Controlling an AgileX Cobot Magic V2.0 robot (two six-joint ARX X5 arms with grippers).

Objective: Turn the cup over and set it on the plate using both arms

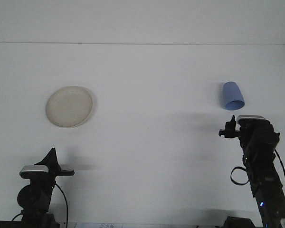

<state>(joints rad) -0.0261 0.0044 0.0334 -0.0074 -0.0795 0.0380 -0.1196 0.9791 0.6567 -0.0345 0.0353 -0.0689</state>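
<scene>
The blue cup (233,96) lies on its side toward the far right of the white desk (152,137), well in from the right edge. Its long axis runs roughly from the far edge toward the near edge, tilted a little. The closed base points away toward the back of the desk, and the wider open mouth faces the near edge and slightly right.

That mouth opens toward the right gripper (231,124), which hangs just short of the cup on the near side, a touch right of the cup's centre line. The two are near but apart, with a strip of bare desk showing between them. The gripper's dark fingers are seen almost end-on and bunched against the wrist, so I cannot tell whether they are spread or closed.

The right arm is clearly the nearer one, so the pickup looks to be its job. A short reach toward the far edge would likely bring the fingers to the rim.

The cream plate (69,106) sits empty toward the left side of the desk, well apart from the cup. The left gripper (53,156) rests low by the near edge, on the near side of the plate, and appears closed to a point.
</scene>
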